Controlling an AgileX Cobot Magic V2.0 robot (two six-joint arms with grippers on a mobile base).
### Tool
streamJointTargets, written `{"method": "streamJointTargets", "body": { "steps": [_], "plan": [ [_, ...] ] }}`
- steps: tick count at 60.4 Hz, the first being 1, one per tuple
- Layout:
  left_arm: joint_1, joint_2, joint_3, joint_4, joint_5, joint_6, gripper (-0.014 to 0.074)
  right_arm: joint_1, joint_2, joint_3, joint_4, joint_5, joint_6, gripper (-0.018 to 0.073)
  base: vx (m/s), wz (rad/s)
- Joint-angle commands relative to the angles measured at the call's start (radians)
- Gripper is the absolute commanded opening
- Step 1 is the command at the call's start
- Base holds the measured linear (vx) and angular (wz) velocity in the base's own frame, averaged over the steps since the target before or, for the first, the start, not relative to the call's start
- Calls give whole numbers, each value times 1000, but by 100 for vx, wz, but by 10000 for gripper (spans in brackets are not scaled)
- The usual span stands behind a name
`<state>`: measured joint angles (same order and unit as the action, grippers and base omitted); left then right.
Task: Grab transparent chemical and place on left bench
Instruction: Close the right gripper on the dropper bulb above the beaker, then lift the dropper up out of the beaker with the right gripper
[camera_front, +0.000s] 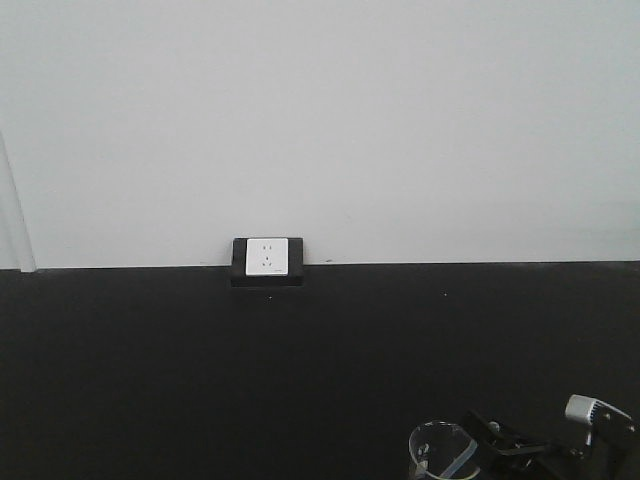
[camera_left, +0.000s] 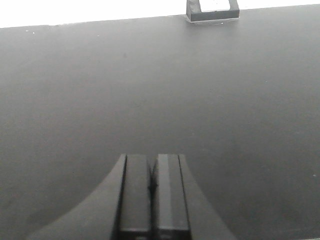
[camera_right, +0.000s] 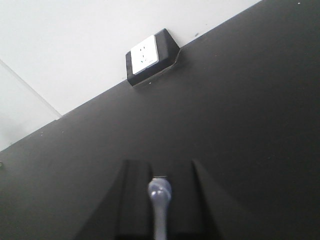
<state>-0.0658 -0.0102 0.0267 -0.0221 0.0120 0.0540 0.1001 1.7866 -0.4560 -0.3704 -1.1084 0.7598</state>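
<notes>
**A:** Black matt bench top (camera_front: 150, 380) across the lower half of the front view, white wall (camera_front: 320, 120) above. What else is there?

**B:** A white socket (camera_front: 267, 257) in a dark housing, sitting where the bench meets the wall. It lies at 1 o'clock from the left wrist and 11 o'clock from the right wrist. A clear glass beaker (camera_front: 440, 450) stands at 5 o'clock in the front view, cut off by the lower edge.

**A:** Arm poses?

**B:** The left gripper (camera_left: 152, 162) is low over bare bench and looks level. Its fingers are pressed together with only a thin dark seam between them. The right gripper (camera_right: 161, 170) is rolled, so the bench edge slants in its view. In the front view it sits at 3 o'clock from the beaker, just beside it.

**A:** The pipette?

**B:** The pipette (camera_right: 160, 192) is in the right gripper, whose fingers are closed on it. The pale, clear bulb is near the fingertips and the stem runs back toward the wrist. I cannot tell whether it is lifted off the bench, and I cannot make it out in the front view.
</notes>
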Motion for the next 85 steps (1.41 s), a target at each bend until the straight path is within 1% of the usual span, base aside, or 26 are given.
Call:
{"method": "streamJointTargets", "body": {
  "steps": [1,12,24,30,35,41,48,56,61,69,70,74,81,85],
  "plan": [
    [-2,-19,16,-1,-78,-8,-3,-1,-34,-23,5,-69,-16,-9,0,0],
    [-2,-19,16,-1,-78,-8,-3,-1,-34,-23,3,-71,-47,-6,0,0],
    [-2,-19,16,-1,-78,-8,-3,-1,-61,-23,2,-107,-109,-3,0,0],
    [-2,-19,16,-1,-78,-8,-3,-1,-108,-23,2,-84,-137,-3,0,0],
    [-2,-19,16,-1,-78,-8,-3,-1,-174,-23,0,-24,-161,-3,0,0],
    [-2,-19,16,-1,-78,-8,-3,-1,-266,-23,-10,79,-178,-3,0,0],
    [-2,-19,16,-1,-78,-8,-3,-1,-416,-23,-50,235,-199,-3,0,0],
    [-2,-19,16,-1,-78,-8,-3,-1,-567,-23,-97,375,-198,-3,0,0],
    [-2,-19,16,-1,-78,-8,-3,-1,-674,-23,-130,492,-197,-3,0,0],
    [-2,-19,16,-1,-78,-8,-3,-1,-847,-23,-178,733,-179,-3,0,0],
    [-2,-19,16,-1,-78,-8,-3,-1,-863,-23,-182,745,-177,-3,0,0],
    [-2,-19,16,-1,-78,-8,-3,-1,-934,-23,-187,864,-158,-3,0,0],
    [-2,-19,16,-1,-78,-8,-3,-1,-1029,-22,-189,1017,-134,-3,0,0],
    [-2,-19,16,-1,-78,-8,-3,-1,-1081,-21,-211,1087,-139,-3,0,0]
  ]
}}
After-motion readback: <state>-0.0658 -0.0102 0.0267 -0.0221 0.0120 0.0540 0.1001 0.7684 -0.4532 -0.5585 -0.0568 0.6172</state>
